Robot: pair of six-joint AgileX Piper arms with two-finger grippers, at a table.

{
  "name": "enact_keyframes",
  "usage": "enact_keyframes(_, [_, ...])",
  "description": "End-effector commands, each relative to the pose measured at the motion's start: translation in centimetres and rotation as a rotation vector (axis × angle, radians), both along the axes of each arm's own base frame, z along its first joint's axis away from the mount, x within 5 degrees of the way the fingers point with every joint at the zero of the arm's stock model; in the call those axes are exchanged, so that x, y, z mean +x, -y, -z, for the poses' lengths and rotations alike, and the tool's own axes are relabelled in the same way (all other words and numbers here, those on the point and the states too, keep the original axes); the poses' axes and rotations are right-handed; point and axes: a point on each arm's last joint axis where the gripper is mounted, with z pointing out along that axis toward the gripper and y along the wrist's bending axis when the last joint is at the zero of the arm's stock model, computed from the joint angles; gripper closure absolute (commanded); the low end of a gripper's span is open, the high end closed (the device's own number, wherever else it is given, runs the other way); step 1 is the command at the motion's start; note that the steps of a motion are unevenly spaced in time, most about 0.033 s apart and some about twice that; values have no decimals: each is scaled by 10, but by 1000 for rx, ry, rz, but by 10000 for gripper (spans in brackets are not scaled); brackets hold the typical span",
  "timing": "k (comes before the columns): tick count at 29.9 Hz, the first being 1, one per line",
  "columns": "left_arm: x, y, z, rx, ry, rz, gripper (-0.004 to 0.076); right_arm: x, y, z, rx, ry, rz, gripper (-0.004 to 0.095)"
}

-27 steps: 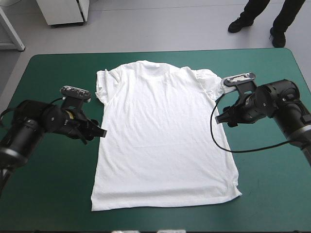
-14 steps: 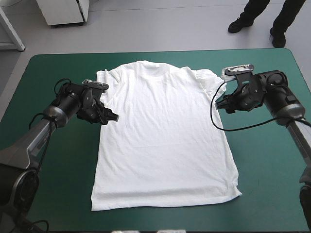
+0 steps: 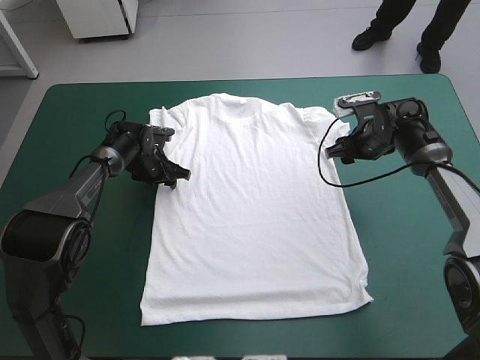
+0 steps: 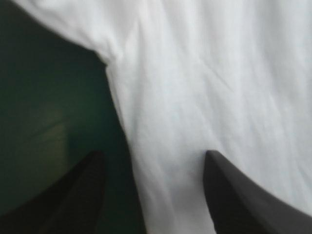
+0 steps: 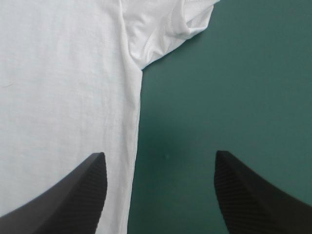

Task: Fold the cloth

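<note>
the high camera sits above and behind the robot and faces forward and down from well back, so it takes in the whole table with its teal-green cover [image 3: 420, 285] and the white short-sleeved t-shirt [image 3: 247, 217] spread flat on it. the left wrist camera looks along the left gripper [image 4: 155, 153], very near the cloth, at the shirt's side edge just under one sleeve. that view is blurred, so its exact tilt is hard to judge. the right wrist camera looks along the right gripper [image 5: 160, 154], also close, at the opposite side edge and sleeve. each wrist view shares its edge-and-armpit patch with the high view, and the two wrist views cover opposite sides of the shirt.
</note>
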Motion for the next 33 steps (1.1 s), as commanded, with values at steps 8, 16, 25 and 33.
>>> enact_keyframes(8, [5, 5, -5, -47, 18, -15, 583, 15, -1, -4, 14, 57, 0, 300])
enact_keyframes(16, [7, 7, 7, -59, -13, -8, 734, 32, -7, 33, 33, -44, -8, 299])
enact_keyframes(25, [7, 8, 6, -65, -10, 0, 734, 46, -16, 70, 81, -131, -28, 301])
enact_keyframes(33, [8, 8, 6, -66, -7, 0, 734, 50, -24, 99, 122, -229, -69, 641])
